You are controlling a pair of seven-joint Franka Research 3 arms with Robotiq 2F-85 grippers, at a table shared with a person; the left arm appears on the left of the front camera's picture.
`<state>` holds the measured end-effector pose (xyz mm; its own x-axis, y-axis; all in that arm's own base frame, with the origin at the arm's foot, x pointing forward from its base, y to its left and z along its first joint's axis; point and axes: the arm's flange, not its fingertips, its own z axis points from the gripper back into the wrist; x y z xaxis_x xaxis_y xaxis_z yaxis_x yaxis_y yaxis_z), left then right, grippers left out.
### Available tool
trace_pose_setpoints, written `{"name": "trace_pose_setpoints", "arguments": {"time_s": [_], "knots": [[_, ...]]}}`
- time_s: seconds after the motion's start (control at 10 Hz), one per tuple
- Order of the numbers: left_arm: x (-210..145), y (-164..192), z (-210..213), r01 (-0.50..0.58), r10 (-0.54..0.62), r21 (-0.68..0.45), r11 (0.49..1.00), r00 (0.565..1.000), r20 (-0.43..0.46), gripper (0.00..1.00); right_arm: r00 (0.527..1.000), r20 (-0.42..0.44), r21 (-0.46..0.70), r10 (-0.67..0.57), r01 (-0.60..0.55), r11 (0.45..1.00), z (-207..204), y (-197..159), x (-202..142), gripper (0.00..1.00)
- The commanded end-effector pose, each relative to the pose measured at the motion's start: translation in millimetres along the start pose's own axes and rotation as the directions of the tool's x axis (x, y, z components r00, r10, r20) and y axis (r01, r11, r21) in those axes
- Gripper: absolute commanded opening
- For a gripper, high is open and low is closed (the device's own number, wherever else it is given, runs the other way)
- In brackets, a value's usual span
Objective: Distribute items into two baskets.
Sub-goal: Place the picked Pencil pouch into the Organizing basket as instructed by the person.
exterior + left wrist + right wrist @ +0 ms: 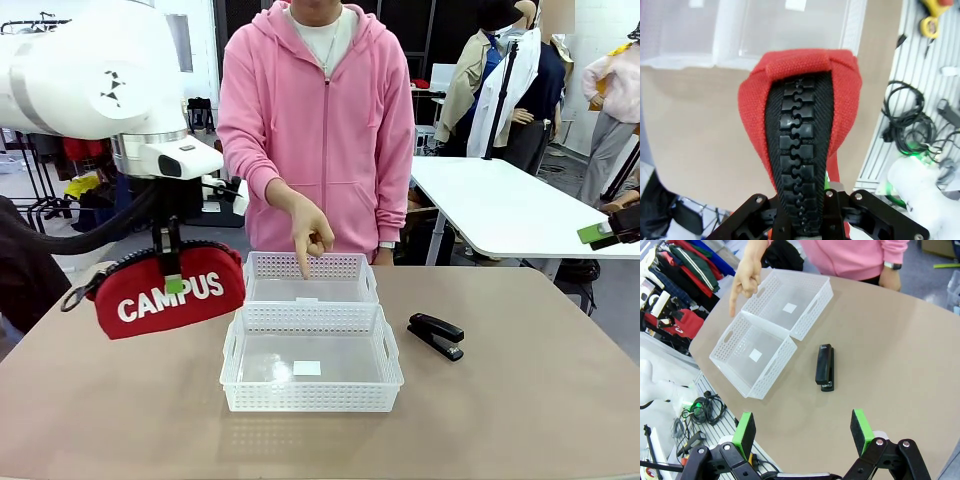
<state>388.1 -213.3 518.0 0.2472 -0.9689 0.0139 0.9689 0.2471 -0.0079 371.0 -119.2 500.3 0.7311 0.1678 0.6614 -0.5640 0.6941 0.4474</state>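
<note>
The red pouch (170, 290) marked "CAMPUS" hangs in the air above the bench (520, 420), left of the baskets. The left fingers (175, 284) are clenched on its zipper edge. The nearer basket (310, 397) and the farther basket (310, 266) stand touching, end to end, at mid-bench. The person's hand (312, 236) points a finger down into the farther one. The black stapler (436, 335) lies just right of the baskets. The right fingers (861, 430) are spread wide, holding nothing, high over the bench.

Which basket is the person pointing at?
The far basket, the smaller one: the person's hand points down into it. The larger near basket lies short of the finger.
</note>
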Motion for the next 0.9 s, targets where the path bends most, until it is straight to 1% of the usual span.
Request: {"name": "trace_pose_setpoints", "arguments": {"time_s": [0.0,0.5,0.8], "knots": [[15.7,0.8,1.7,0.039,-0.039,0.008,0.999,0.999,0.011,0.0,1.0,0.02,0.012,0.009,-0.009,1.0,-0.6,-0.5,1.4,1.0],[73.2,-18.7,0.3,0.113,-0.113,0.016,0.994,0.993,0.015,0.0,1.0,0.02,0.012,0.009,-0.009,1.0,-0.6,-0.5,1.4,1.0],[103.6,-33.0,-8.1,0.165,-0.165,0.007,0.986,0.986,0.003,0.0,1.0,0.02,0.012,0.009,-0.009,1.0,-0.6,-0.5,1.4,1.0]]}}
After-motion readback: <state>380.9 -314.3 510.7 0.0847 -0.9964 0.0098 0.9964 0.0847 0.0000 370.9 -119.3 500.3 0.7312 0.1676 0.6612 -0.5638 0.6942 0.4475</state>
